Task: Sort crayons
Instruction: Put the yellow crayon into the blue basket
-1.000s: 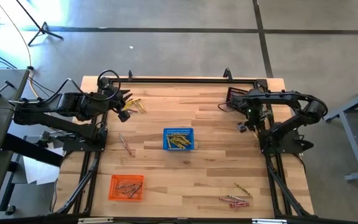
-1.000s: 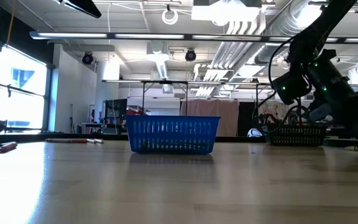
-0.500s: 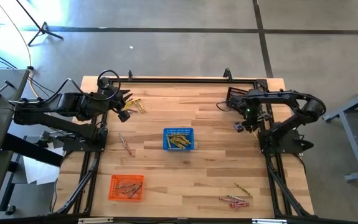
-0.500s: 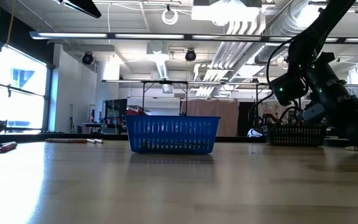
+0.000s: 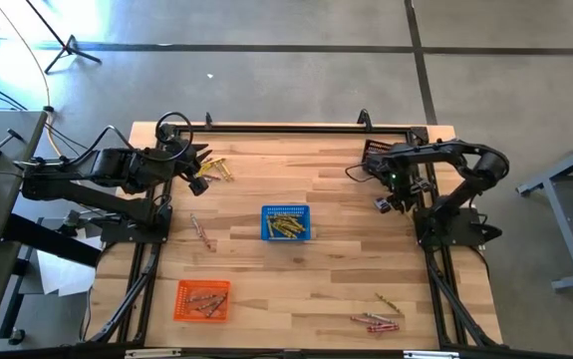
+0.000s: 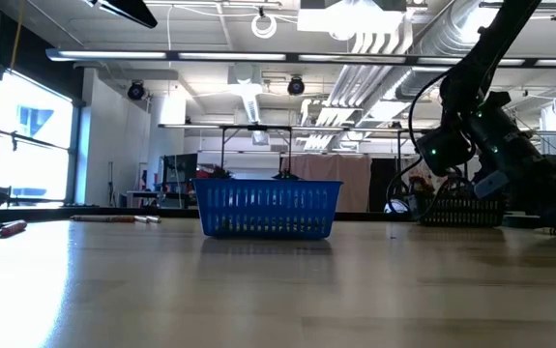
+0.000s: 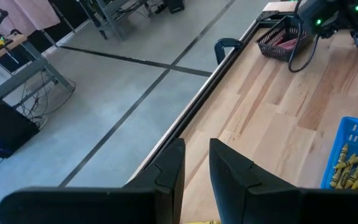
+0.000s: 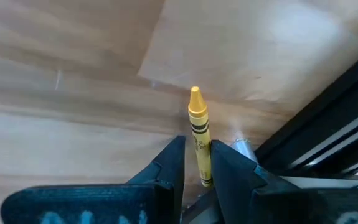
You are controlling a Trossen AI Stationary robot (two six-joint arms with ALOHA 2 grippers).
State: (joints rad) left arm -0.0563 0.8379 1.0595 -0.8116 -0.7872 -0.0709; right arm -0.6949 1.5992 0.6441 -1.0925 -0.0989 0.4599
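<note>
My right gripper (image 8: 197, 143) hangs near the table's far right (image 5: 384, 203), beside the dark mesh basket (image 5: 378, 156), part open around a yellow crayon (image 8: 197, 124). My left gripper (image 5: 198, 179) waits raised at the far left, next to a few loose yellow crayons (image 5: 217, 169) lying on the wood. The blue basket (image 5: 286, 222) in the middle holds yellow crayons, and the orange basket (image 5: 202, 299) near the front left holds brownish ones. More crayons lie loose at the left (image 5: 201, 231) and front right (image 5: 376, 320). My right gripper has the yellow crayon's wrapped shaft (image 8: 200, 152) between its two fingers (image 8: 172, 163), which lie along the crayon. They slant steeply down from above. The pointed tip (image 8: 195, 94) sticks out past the fingertips toward the wood; the back end is visible between the fingers.
A black frame rail (image 8: 328, 143) runs along the table's right edge close to my right gripper, and another (image 5: 286, 129) along the far edge. Bare wood lies between the blue basket and the dark basket.
My right gripper has sunk toward the table and drifted slightly toward the table's left, staying beside the dark basket.
</note>
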